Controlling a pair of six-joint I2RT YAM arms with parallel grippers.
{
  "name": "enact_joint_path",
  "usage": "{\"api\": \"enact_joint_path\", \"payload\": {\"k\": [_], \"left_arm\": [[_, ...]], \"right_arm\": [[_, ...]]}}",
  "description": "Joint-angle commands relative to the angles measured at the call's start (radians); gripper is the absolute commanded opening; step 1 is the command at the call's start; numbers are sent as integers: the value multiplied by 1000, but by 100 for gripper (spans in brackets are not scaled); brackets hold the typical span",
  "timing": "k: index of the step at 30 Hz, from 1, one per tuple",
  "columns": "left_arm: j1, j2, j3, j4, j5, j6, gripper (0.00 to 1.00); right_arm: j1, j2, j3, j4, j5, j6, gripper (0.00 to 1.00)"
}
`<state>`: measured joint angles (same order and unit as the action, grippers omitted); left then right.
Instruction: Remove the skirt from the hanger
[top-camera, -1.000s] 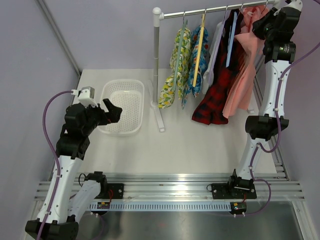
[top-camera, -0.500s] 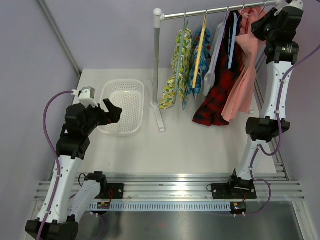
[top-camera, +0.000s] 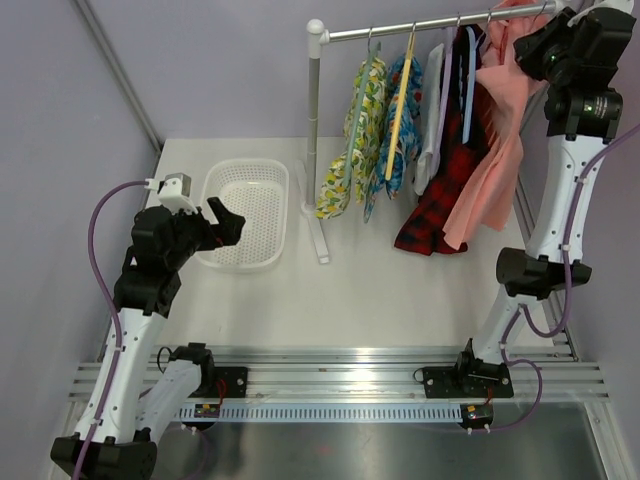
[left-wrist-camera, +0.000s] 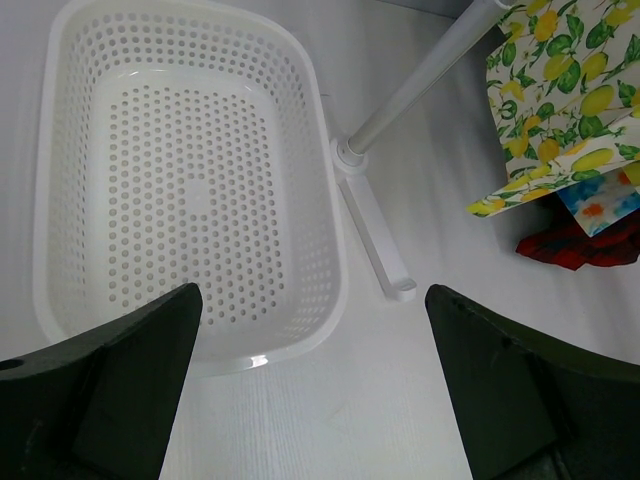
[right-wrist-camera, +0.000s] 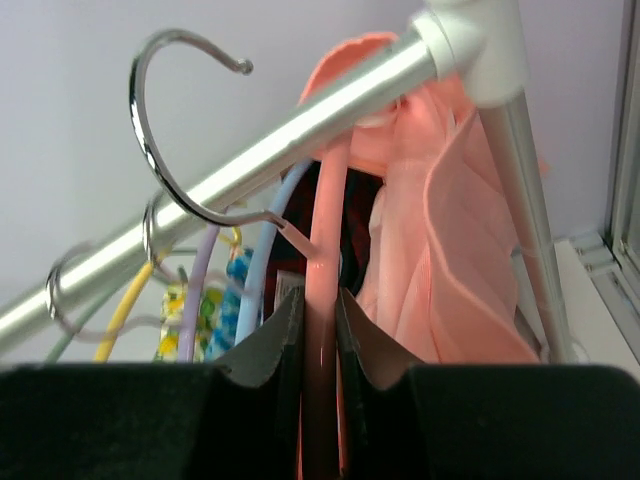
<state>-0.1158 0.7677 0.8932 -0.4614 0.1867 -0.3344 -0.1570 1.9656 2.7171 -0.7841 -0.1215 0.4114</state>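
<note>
The salmon-pink pleated skirt (top-camera: 492, 160) hangs at the right end of the rail (top-camera: 420, 24), still on its hanger. In the right wrist view the skirt (right-wrist-camera: 455, 270) drapes to the right of the hanger's thin pink bar (right-wrist-camera: 325, 215). The grey metal hook (right-wrist-camera: 148, 110) curls around the rail (right-wrist-camera: 250, 170); I cannot tell whether it rests on it. My right gripper (right-wrist-camera: 320, 305) is shut on that pink bar, high by the rail's end (top-camera: 535, 45). My left gripper (left-wrist-camera: 312, 300) stands wide open and empty beside the basket (top-camera: 225, 220).
A white perforated basket (top-camera: 245, 212) sits left of the rack post (top-camera: 313, 120), whose foot (left-wrist-camera: 378, 240) lies on the table. Floral garments (top-camera: 368, 130), a yellow hanger (top-camera: 400, 95), a light-blue hanger (top-camera: 468, 85) and a red-black plaid garment (top-camera: 440, 195) hang on the rail.
My right arm has shifted right and slightly up with the hanger in its grip; the skirt and the neighbouring clothes have swung right. The left arm has not moved.
</note>
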Motion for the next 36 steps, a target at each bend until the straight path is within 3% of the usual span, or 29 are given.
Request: {"api": "enact_joint_path", "payload": {"k": [1,3,4,6,7,10,11,19,22,27,36], "left_arm": [[-4,-19,1,53,22,31,99],[-22,-56,-13,113,85,37,99],[-39,-59,-13,130,94,40,99],[-152,-47,10,144,70,52,99],[-264,-35,45,139,47,55,99],[-459,28,121,119,-93,80,99],[-586,48,180,121,-143,86,99],[-1105,347,433,236,-237,135,99],[-1197,491,535,283,-274,159,99],[-1236,689,641,382,-234,158,99],[-1269,863,765,457,-132,118,99]], "right_arm": [[8,-271,-187,181,-1,-12,0],[8,-396,-398,294,46,-19,0],[8,-515,-583,331,58,-17,0],[8,-606,-705,364,74,-16,0],[8,-669,-783,361,71,-20,0],[10,-756,-874,335,71,-40,0],[10,-773,-888,332,66,-51,0],[10,-947,-1023,258,77,-23,0],[8,-987,-1051,234,54,-3,0],[10,-1040,-1050,181,37,6,0],[8,-1087,-1057,160,19,20,0]]}}
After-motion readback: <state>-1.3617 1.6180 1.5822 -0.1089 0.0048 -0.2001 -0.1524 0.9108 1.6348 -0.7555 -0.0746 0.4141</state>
